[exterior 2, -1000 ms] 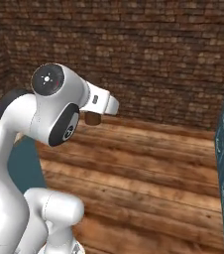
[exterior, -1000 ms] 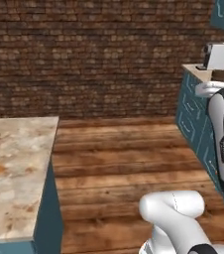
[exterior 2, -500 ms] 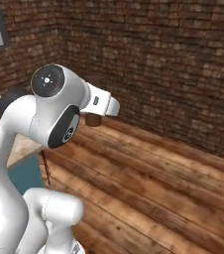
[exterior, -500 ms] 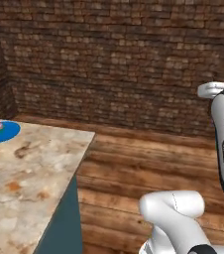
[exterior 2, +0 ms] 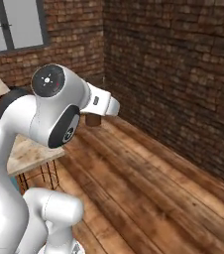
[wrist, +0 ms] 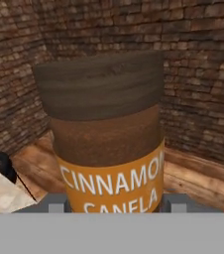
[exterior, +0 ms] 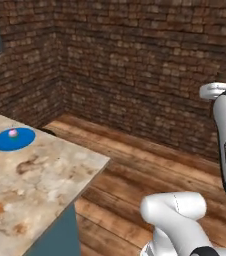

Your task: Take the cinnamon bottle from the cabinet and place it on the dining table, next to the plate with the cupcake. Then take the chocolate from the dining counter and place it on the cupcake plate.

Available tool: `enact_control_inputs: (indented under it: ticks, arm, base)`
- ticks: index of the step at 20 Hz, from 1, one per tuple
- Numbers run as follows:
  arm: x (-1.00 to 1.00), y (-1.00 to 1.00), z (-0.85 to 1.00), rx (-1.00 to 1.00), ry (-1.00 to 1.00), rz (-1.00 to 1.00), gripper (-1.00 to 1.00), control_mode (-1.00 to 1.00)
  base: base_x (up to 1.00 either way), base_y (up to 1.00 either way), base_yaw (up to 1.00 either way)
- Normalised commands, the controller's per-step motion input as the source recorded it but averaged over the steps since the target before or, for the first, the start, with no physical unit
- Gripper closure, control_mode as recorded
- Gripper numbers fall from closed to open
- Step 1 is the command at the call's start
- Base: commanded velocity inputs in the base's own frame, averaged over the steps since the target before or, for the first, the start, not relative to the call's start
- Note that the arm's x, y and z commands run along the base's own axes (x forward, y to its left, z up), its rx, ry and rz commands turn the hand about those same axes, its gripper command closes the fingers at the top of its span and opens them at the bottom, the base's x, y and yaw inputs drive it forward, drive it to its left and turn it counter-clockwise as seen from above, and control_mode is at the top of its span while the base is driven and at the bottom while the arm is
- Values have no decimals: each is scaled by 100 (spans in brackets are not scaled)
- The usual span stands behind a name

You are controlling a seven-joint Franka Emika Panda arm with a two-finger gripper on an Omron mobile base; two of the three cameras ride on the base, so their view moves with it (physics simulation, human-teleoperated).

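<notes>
The cinnamon bottle (wrist: pixel 109 144), brown with a dark wooden lid and an orange label, stands upright between my gripper's (wrist: pixel 113 203) grey fingers (wrist: pixel 54 203), and the gripper is shut on it. In the right base view the bottle (exterior 2: pixel 93 119) hangs just under the white hand, above the wooden floor. On the marble dining table (exterior: pixel 45 175) at the left lies a blue plate (exterior: pixel 0 142) with a small pink-topped cupcake (exterior: pixel 12 133). The bottle is well to the right of the plate, off the table.
Brick walls (exterior: pixel 150 75) close the room behind and to the left. A window (exterior 2: pixel 15 25) sits in the left wall. The table's edge (exterior 2: pixel 32 151) sits on a solid teal base. Wooden floor (exterior 2: pixel 153 198) spreads out to the right.
The whole picture has shifted as the base turns left: the table and blue plate have slid further into view. The bottle stays in the gripper.
</notes>
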Motion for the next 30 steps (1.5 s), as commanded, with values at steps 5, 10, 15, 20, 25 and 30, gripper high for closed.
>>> enact_control_inputs:
  ticks: [5, 10, 15, 20, 25, 30]
  arm:
    - [0, 0, 0, 0, 0, 0, 100, 100]
    - [0, 0, 0, 0, 0, 0, 100, 100]
    - [0, 0, 0, 0, 0, 0, 100, 100]
    - [0, 0, 0, 0, 0, 0, 100, 100]
    - [0, 0, 0, 0, 0, 0, 100, 100]
    - [0, 0, 0, 0, 0, 0, 100, 100]
  base:
    - [100, -41, 52]
    - [96, -36, 56]
    - [91, -34, 57]
    - [72, -30, 64]
    - [61, -27, 67]
    - [58, -45, 62]
